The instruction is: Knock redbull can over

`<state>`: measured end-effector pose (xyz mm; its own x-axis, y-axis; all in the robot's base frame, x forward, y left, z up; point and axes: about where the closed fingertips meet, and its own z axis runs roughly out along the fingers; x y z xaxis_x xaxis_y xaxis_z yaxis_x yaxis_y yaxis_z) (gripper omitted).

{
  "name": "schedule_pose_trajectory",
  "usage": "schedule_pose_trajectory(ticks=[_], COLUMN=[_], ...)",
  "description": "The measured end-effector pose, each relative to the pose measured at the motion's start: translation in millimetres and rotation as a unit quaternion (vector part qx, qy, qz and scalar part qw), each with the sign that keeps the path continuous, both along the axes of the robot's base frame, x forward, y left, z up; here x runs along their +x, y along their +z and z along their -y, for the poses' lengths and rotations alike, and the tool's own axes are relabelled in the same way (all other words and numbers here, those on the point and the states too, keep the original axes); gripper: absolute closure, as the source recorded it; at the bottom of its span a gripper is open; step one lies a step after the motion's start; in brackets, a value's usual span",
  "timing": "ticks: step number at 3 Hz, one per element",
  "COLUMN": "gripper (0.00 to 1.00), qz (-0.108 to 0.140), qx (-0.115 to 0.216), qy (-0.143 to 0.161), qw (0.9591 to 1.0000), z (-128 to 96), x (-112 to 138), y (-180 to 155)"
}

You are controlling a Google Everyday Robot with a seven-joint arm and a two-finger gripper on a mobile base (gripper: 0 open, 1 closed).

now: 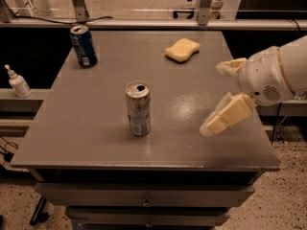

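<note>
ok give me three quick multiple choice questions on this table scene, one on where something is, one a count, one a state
1. Where is the claw relative to the redbull can?
A) directly above it
B) behind it, by the far left corner
C) off to its right in the view, over the right part of the table

2. How many cans stand on the table?
A) one
B) two
C) four

3. What state is the redbull can in?
A) upright
B) lying on its side
C) gripped in the claw

Answers:
1 C: the claw hangs to the right of the can, with bare tabletop between them.
2 B: the redbull can, plus the dark blue can at the far left.
3 A: it stands on its base mid-table, and the open claw is clear of it.
</note>
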<state>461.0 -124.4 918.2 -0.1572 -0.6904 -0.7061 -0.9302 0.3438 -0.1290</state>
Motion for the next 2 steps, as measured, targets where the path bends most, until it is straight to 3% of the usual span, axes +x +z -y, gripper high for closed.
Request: schedule_pose_trajectory(ticks=[1, 2], gripper=[0.0, 0.0], qz=[-0.005, -0.004], qx=[0.075, 0.075], qy=[0.036, 0.036], qw=[0.9966, 0.9965], z=[-49.5, -50.3], x=[-16.4, -16.6], y=[-7.3, -7.2])
